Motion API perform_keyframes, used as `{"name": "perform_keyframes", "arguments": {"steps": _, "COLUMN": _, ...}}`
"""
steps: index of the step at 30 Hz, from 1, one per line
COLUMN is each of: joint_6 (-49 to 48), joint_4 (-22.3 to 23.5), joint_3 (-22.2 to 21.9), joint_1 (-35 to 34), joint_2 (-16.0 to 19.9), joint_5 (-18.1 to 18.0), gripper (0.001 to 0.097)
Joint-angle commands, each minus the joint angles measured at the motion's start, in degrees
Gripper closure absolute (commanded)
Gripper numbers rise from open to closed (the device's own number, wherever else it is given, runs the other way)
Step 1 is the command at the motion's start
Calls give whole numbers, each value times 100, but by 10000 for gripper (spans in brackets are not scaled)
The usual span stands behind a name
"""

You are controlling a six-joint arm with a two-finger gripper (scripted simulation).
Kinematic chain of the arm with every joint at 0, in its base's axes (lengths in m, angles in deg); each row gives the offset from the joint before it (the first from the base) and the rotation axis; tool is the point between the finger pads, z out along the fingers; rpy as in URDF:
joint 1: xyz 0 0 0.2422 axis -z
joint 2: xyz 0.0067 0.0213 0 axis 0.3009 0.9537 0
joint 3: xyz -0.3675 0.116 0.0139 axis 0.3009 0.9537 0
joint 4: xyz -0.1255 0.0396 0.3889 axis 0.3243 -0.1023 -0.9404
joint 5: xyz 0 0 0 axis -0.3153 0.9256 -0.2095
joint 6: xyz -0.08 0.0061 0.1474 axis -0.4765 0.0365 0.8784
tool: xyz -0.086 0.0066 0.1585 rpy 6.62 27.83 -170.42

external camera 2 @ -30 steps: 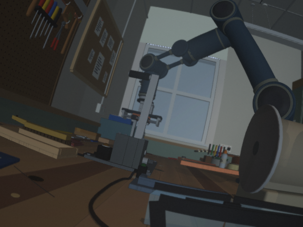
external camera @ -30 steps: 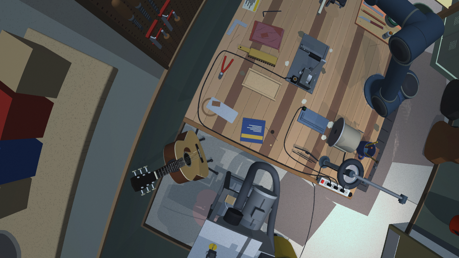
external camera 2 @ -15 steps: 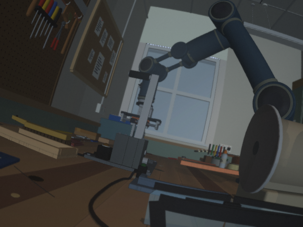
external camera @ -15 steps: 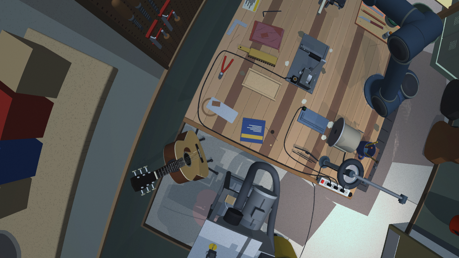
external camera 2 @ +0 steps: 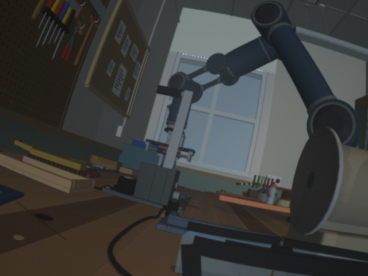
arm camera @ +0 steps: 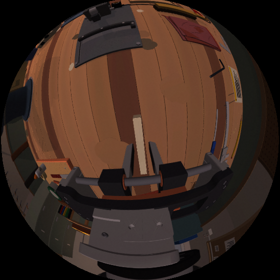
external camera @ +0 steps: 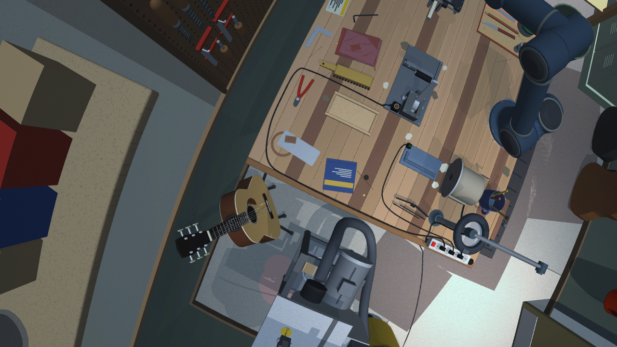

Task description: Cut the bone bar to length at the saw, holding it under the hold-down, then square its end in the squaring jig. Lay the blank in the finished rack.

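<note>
My gripper (arm camera: pixel 141 150) hangs over the far end of the bench, open and empty, with its two fingers either side of the pale bone bar (arm camera: pixel 139 143), which lies flat on the planks below. In the side camera only the gripper's top edge (external camera: pixel 444 5) shows. The grey saw (external camera: pixel 413 84) with its hold-down bar (arm camera: pixel 107 29) stands further along the bench. The blue squaring jig (external camera: pixel 422 161) lies beyond the saw, near the bench's front. The shallow wooden finished rack (external camera: pixel 351 113) lies left of the saw.
The dark blue arm (external camera: pixel 535 73) rises from its base on the bench's right side. A big white spool (external camera: pixel 464 183) stands by the jig. A red mat (external camera: pixel 358 46), a brush (external camera: pixel 347 74) and a black cable (external camera: pixel 276 129) lie on the bench.
</note>
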Motion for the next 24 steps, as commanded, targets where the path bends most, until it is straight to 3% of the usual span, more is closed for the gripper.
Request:
{"name": "perform_keyframes", "arguments": {"steps": 1, "joint_6": 0, "joint_4": 0, "joint_3": -9, "joint_1": 0, "joint_2": -8, "joint_5": 1, "gripper": 666}}
{"name": "perform_keyframes", "arguments": {"steps": 11, "joint_6": 0, "joint_4": 0, "joint_3": -7, "joint_1": 0, "joint_2": -6, "joint_5": -1, "gripper": 676}}
{"name": "perform_keyframes", "arguments": {"steps": 24, "joint_6": 0, "joint_4": 0, "joint_3": -7, "joint_1": 0, "joint_2": -6, "joint_5": -1, "gripper": 936}}
